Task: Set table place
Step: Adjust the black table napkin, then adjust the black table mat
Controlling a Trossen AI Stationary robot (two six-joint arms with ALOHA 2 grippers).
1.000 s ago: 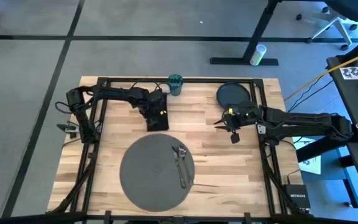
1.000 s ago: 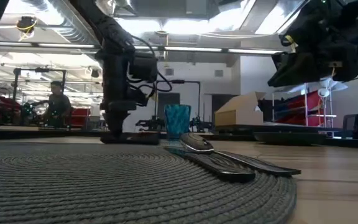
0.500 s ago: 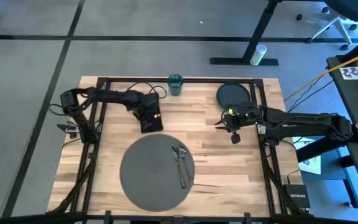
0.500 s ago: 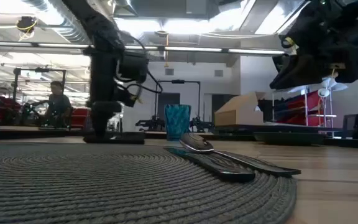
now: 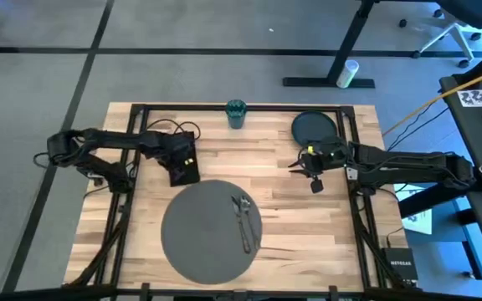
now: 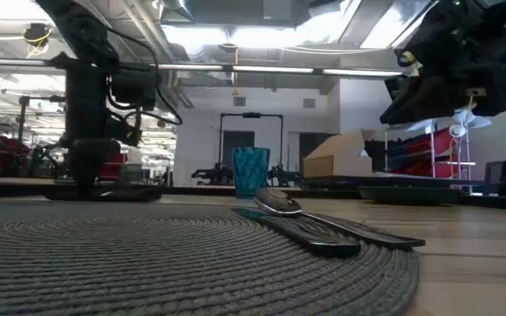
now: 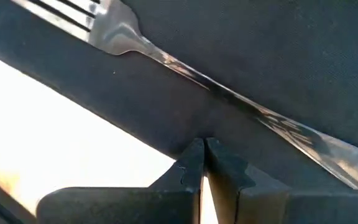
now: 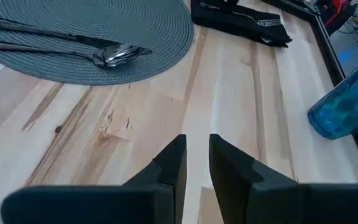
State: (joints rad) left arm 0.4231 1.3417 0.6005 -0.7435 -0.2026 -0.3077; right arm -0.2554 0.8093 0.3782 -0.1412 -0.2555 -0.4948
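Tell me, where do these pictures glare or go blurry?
Left wrist view: the table is blown out to white beside the napkin, and the fork glints. Low view: bright ceiling lights leave the arms as silhouettes, and the mat nearest the lens is soft. High view: even light.

- The big light wood table (image 5: 295, 217) with black metal rails lies flat under both grippers.
- The large round grey woven mat (image 5: 201, 237) lies just beside the left gripper (image 5: 182, 170).
- A metal spoon (image 5: 242, 219) lies on the mat.
- The left gripper pinches the black cloth napkin (image 5: 186, 171), which carries a metal fork (image 7: 166, 59).
- The small dark round plate (image 5: 314, 128) lies just behind the right gripper (image 5: 311, 163).
- The teal cup (image 5: 236, 114) stands upright at the far edge.
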